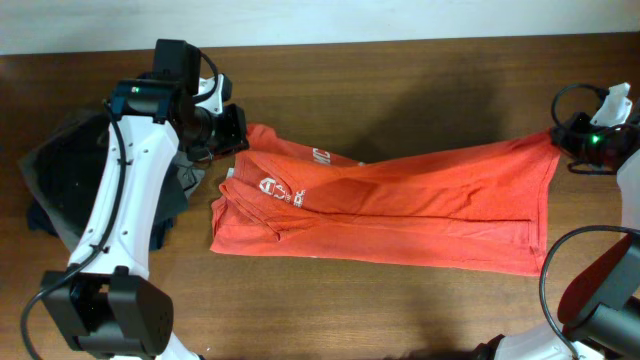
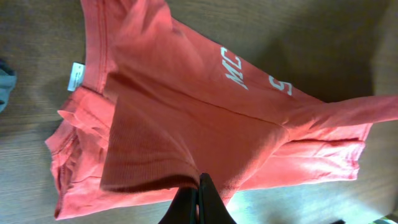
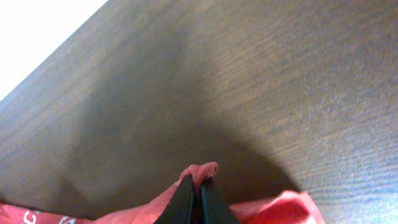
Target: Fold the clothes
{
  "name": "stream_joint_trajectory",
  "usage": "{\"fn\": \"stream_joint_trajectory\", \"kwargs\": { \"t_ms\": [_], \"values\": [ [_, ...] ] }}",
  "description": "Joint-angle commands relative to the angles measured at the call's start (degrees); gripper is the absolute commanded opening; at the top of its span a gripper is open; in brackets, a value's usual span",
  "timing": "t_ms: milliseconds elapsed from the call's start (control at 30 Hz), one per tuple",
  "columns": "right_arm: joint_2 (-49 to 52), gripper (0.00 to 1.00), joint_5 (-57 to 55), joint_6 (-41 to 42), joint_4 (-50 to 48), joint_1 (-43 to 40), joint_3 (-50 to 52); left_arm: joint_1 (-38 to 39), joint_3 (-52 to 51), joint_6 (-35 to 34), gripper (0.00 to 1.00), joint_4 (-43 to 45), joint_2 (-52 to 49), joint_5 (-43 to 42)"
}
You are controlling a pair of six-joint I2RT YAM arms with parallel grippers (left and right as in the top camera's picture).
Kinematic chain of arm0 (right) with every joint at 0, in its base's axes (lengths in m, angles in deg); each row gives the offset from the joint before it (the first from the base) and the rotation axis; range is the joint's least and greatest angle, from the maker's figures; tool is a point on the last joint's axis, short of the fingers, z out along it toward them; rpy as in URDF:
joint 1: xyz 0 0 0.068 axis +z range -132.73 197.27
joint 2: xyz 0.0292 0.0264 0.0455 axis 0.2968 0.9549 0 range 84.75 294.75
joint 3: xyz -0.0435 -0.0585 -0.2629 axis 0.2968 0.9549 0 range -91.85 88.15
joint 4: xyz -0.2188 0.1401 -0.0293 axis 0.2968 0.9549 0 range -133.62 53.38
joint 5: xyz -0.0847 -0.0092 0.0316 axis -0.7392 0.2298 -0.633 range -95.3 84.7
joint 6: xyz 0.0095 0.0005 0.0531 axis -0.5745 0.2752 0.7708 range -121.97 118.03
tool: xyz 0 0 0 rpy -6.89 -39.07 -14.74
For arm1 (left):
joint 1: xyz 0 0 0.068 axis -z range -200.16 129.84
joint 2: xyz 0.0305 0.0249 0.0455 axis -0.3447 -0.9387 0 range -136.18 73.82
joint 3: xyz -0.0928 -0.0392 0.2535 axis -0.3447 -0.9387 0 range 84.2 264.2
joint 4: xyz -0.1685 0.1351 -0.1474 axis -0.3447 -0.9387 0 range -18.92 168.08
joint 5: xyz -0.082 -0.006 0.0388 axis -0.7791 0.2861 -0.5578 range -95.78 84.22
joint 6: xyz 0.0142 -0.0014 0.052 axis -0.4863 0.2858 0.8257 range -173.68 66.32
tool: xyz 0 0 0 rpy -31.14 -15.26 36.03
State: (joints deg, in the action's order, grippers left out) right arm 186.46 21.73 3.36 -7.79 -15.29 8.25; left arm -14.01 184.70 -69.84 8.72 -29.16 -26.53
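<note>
The red-orange shirt [image 1: 400, 205] is lying lengthwise across the middle of the wooden table [image 1: 400, 80], its near half resting flat. Its far edge is being held up at both ends. The left gripper [image 1: 232, 133] is clamping a fold of cloth at the far left, near the collar. The left wrist view shows its fingers pressed together on the fabric, with the neck tag [image 2: 76, 76] and the white lettering [image 2: 233, 67] spreading away beyond them. The right gripper [image 1: 562, 138] is pinching the far right corner, a small tuft of red poking out past its closed tips [image 3: 196, 198]. Gripping both ends is probably keeping that edge taut just before it is let go. A pile of dark garments [image 1: 55, 165] is sitting at the left under the left arm.
</note>
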Motion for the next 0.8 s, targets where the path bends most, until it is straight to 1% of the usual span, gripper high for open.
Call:
{"fn": "stream_joint_trajectory", "kwargs": {
  "t_ms": [0, 267, 400, 433, 467, 500, 533, 567, 600, 700, 767],
  "values": [
    [-1.5, 0.06, -0.8, -0.6, 0.8, -0.2, -0.7, -0.1, 0.6, 1.7, 0.0, -0.3, -0.2, 1.7],
    [-1.5, 0.06, -1.2, -0.6, 1.5, -0.2, -0.7, 0.6, 0.6, 1.7, 0.0, -5.0, -0.2, 1.8],
    [-1.5, 0.06, -2.3, -0.6, 2.3, -0.2, -0.7, 0.8, 0.6, 1.7, 0.01, -5.6, -0.2, 1.8],
    [-1.5, 0.06, -2.2, -0.6, 2.6, -0.2, -0.7, 0.8, 0.6, 1.7, 0.03, -5.7, -0.2, 1.8],
    [-1.5, 0.07, -2.3, -0.6, 2.9, -0.2, -0.7, 0.8, 0.6, 1.7, 0.1, -5.8, -0.2, 1.8],
    [-1.5, 0.17, -2.2, -0.6, 3.3, -0.2, -0.7, 0.8, 0.6, 1.7, 0.24, -6.1, -0.2, 1.8],
    [-1.5, 0.18, -2.2, -0.6, 3.6, -0.2, -0.7, 0.8, 0.6, 1.7, 0.32, -6.4, -0.2, 1.9],
    [-1.5, 0.19, -2.2, -0.6, 3.9, -0.2, -0.7, 0.8, 0.6, 1.7, 0.37, -6.6, -0.2, 2.4],
    [-1.6, 0.21, -2.2, -0.4, 4.4, -0.2, -0.8, 0.7, 0.6, 1.7, 0.39, -7.0, -0.2, 3.0],
    [-2.1, 0.26, -2.3, -0.4, 6.9, -0.4, -1.9, 0.4, 0.6, 2.8, 0.4, -8.4, -0.2, 3.8],
    [-2.4, 0.27, -2.3, -0.4, 9.1, -0.9, -3.0, 0.0, 0.6, 3.1, 0.4, -9.3, -0.2, 4.1]
  ]
}}
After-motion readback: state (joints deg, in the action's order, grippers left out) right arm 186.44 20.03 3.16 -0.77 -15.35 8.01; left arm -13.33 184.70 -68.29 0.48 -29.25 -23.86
